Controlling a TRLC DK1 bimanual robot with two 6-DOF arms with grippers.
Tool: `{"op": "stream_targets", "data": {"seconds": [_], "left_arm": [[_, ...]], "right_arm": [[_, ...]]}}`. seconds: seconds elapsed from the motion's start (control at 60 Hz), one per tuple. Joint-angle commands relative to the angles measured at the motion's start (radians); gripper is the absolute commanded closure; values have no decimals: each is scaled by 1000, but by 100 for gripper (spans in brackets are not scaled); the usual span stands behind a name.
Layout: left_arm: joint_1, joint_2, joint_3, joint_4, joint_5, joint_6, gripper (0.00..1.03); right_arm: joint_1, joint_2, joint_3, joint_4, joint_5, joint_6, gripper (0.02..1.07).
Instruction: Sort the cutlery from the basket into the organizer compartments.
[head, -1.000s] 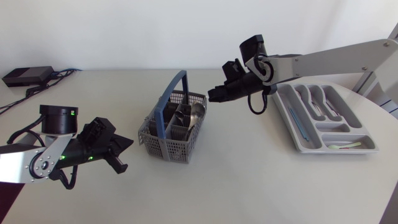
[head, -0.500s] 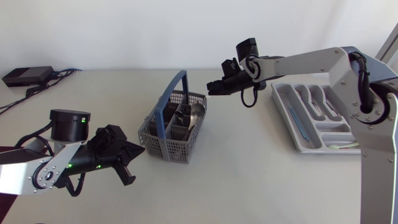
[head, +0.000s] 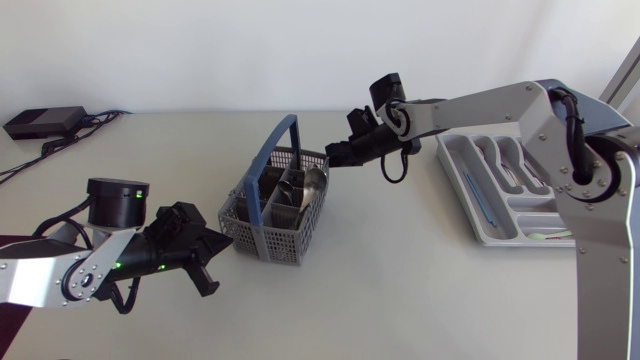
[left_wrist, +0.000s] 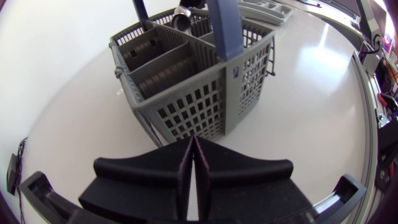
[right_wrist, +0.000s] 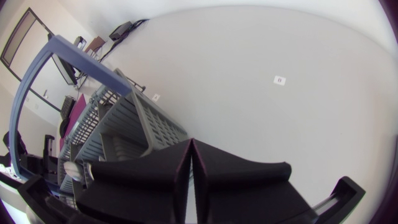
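much of the cutlery is hard to make out: inside the basket (head: 272, 210) only a shiny spoon bowl (head: 312, 180) reads clearly in the head view, and in the left wrist view that spoon (left_wrist: 185, 15) is cut off at the far compartment, with the nearer compartments showing only dark ribbed floors. the organizer (head: 500, 215) lies well apart from the basket, on the right side of the table; its near right corner is hidden behind the right arm's thick upright link, and the pieces in its slots are too small to name, apart from a long bluish one (head: 478, 195) in the long side compartment. the basket's blue handle (head: 272, 150) stands upright.

the left arm lies low along the table, its left gripper (head: 224, 240) levelled at the basket's near wall; whether the tips touch the mesh cannot be told. its fingers (left_wrist: 214, 171) are pressed flat together with nothing between them. the right arm stretches across from the organizer side, the right gripper (head: 336, 155) hanging just outside the basket's far right corner, tilted down. its fingers (right_wrist: 214, 177) are also closed on each other, empty.
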Motion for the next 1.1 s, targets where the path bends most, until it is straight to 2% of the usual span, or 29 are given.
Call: {"op": "stream_targets", "data": {"seconds": [0.0, 0.267, 0.417, 0.483, 0.75, 0.9, 1.083], "left_arm": [[17, 19, -13, 20, 7, 19, 100], [79, 8, -28, 31, 7, 33, 100], [106, -67, -51, -7, 26, 39, 100], [106, -108, -59, -33, 29, 39, 100], [91, -179, -63, -75, 30, 27, 100], [90, -197, -77, -81, 30, 29, 100], [96, -207, -89, -81, 43, 32, 100]], "right_arm": [[34, -59, -67, -16, -25, -13, 99], [70, -160, -184, -9, -30, -19, 99], [64, -235, -244, 19, 15, -21, 99], [67, -283, -282, 53, 59, -26, 99], [99, -388, -296, 59, 92, -50, 97], [139, -384, -288, 105, 116, -88, 68], [166, -310, -244, 174, 136, -153, 66]]}}
